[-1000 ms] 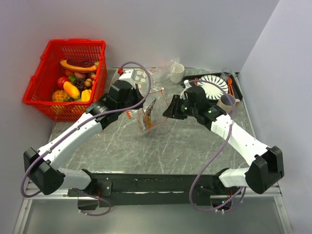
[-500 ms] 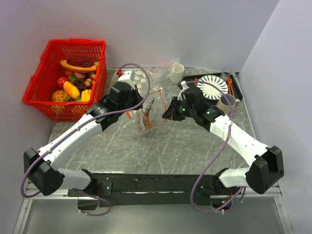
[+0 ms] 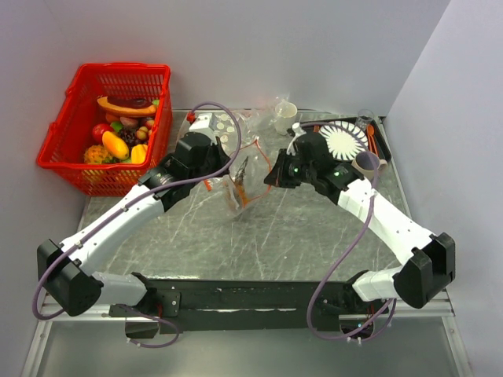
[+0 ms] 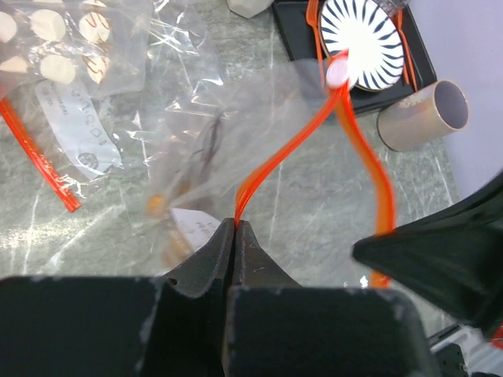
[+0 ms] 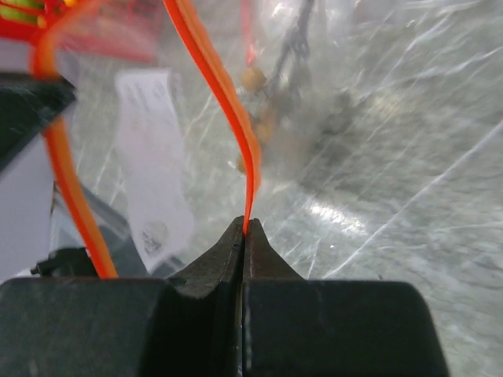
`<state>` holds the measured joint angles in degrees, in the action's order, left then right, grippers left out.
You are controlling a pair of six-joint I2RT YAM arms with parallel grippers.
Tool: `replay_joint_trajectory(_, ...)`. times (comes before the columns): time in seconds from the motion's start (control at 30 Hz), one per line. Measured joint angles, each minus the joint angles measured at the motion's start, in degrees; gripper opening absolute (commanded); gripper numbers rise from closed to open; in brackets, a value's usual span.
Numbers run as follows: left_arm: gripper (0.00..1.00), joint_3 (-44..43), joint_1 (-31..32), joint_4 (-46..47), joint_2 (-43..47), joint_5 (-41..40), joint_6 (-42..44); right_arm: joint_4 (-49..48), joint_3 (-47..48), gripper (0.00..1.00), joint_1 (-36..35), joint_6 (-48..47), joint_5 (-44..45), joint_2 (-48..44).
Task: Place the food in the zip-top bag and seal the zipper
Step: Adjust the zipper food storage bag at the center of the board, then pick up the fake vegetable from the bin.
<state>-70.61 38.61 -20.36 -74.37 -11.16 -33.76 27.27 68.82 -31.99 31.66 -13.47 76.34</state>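
Note:
The zip-top bag (image 3: 239,188) hangs over the table's middle between my two grippers, with a brown food item (image 3: 240,174) inside. My left gripper (image 3: 225,163) is shut on one side of the orange-red zipper (image 4: 287,153); its tips (image 4: 236,225) pinch the strip. My right gripper (image 3: 272,174) is shut on the other side of the zipper (image 5: 224,94), pinched at its tips (image 5: 245,226). The two strips stand apart, so the mouth is open. The food shows blurred through the plastic in the left wrist view (image 4: 200,153) and in the right wrist view (image 5: 263,110).
A red basket (image 3: 118,69) of toy fruit stands at the far left. A white-dotted bag (image 4: 71,47) lies behind the left gripper. A white cup (image 3: 285,116), a black tray (image 4: 295,35) with a striped plate (image 3: 346,140) and a beige cup (image 3: 363,165) stand at the far right.
My right gripper has shifted a little up with the zipper strip, and the bag hangs about as wide as before. The left arm has hardly moved.

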Motion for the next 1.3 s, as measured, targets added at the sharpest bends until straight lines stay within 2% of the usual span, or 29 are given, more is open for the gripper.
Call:
replay_joint_trajectory(0.17, 0.01, -0.04, -0.55, 0.66, -0.83, 2.14, -0.63, 6.03, 7.91, 0.0, -0.02, -1.11, 7.58, -0.04)
replay_joint_trajectory(0.4, 0.01, 0.09, -2.19, 1.77, -3.93, 5.66, -2.58, 12.46, 11.78, 0.0, -0.02, -1.51, 20.7, -1.01)
replay_joint_trajectory(0.43, 0.05, 0.33, -2.71, 2.1, -4.09, 5.99, -3.08, 13.11, 11.91, 0.0, -0.02, -1.49, 22.43, -1.01)
replay_joint_trajectory(0.5, 0.22, 0.92, -3.37, 2.97, -4.11, 6.97, -3.67, 14.19, 11.93, 0.0, -0.02, -1.49, 24.81, -1.01)
replay_joint_trajectory(0.53, 0.4, 1.05, -3.52, 3.3, -4.11, 7.39, -3.85, 14.38, 11.91, 0.0, -0.02, -1.49, 25.03, -1.01)
replay_joint_trajectory(0.6, 0.55, 1.07, -3.65, 3.91, -4.24, 8.66, -4.61, 14.32, 11.85, 0.0, -0.02, -1.38, 25.0, -1.01)
replay_joint_trajectory(0.77, 0.8, 1.05, -3.65, 4.48, -4.26, 10.25, -4.52, 13.46, 11.3, 0.0, -0.02, -1.31, 24.35, -1.01)
replay_joint_trajectory(0.8, 0.89, 0.98, -3.65, 4.11, -4.26, 10.32, -4.42, 13.31, 11.13, 0.0, -0.02, -1.31, 24.28, -0.92)
replay_joint_trajectory(0.87, 0.97, 0.57, -3.65, 2.67, -4.24, 9.73, -3.93, 12.39, 10.27, 0.0, -0.02, -1.27, 23.76, -0.46)
replay_joint_trajectory(0.9, 0.99, 0.17, -3.65, 1.84, -4.24, 9.33, -3.67, 12.33, 10.12, 0.0, -0.02, -1.27, 23.63, -0.31)
replay_joint_trajectory(1.13, 0.99, -5.27, -5.84, -5.99, -1.07, 4.79, -1.81, 10.54, 8.59, 0.0, -0.02, -1.29, 22.36, 1.22)
replay_joint_trajectory(1.23, 0.99, -6.95, -9.97, -8.41, 2.8, 3.28, -0.63, 9.81, 8.61, 0.0, -0.02, -1.33, 21.59, 2.23)
replay_joint_trajectory(1.3, 0.99, -8.92, -14.97, -10.56, 4.96, 2.69, 0.39, 9.51, 8.61, 0.0, -0.02, -1.33, 21.22, 2.64)
